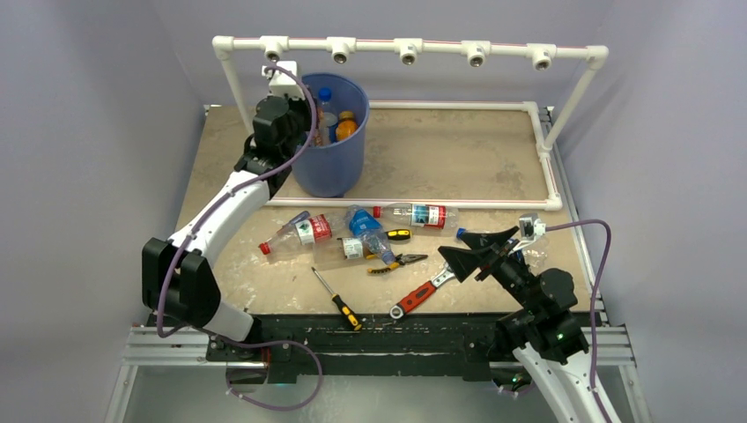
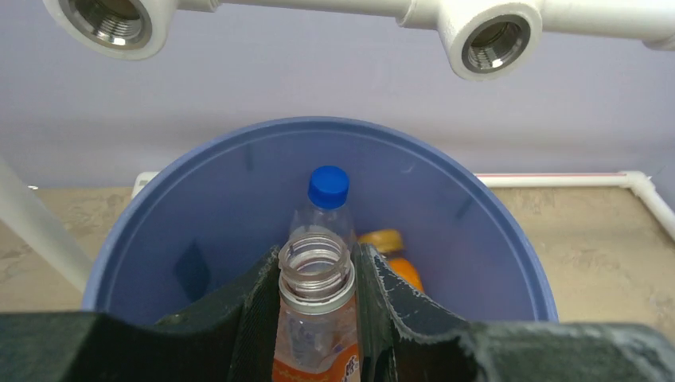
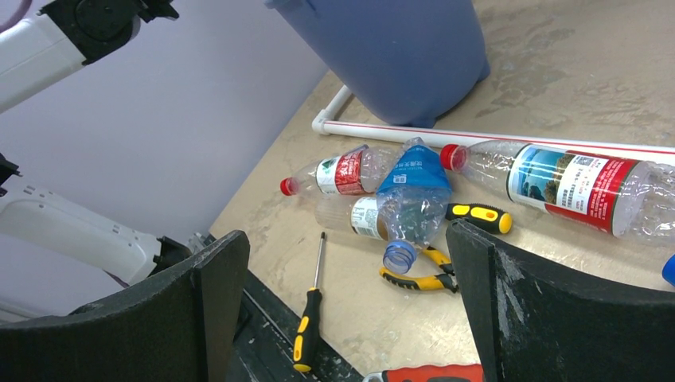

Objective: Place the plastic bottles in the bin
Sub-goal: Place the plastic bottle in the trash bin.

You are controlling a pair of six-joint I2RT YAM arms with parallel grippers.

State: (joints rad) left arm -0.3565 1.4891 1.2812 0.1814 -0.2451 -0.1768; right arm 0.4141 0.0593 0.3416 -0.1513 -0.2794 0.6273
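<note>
While the right gripper [image 1: 476,249] hangs spread wide by the table's [image 1: 440,150] right edge, loose bottles [image 1: 357,231] lie mid-table among tools (pliers [image 1: 396,262], screwdrivers [image 1: 339,304], wrench [image 1: 418,295]). Beyond, the left gripper [image 2: 317,274] pinches an uncapped bottle [image 2: 317,338] over the blue bin's [image 2: 199,207] rim, bare surface stretching to its right.
</note>
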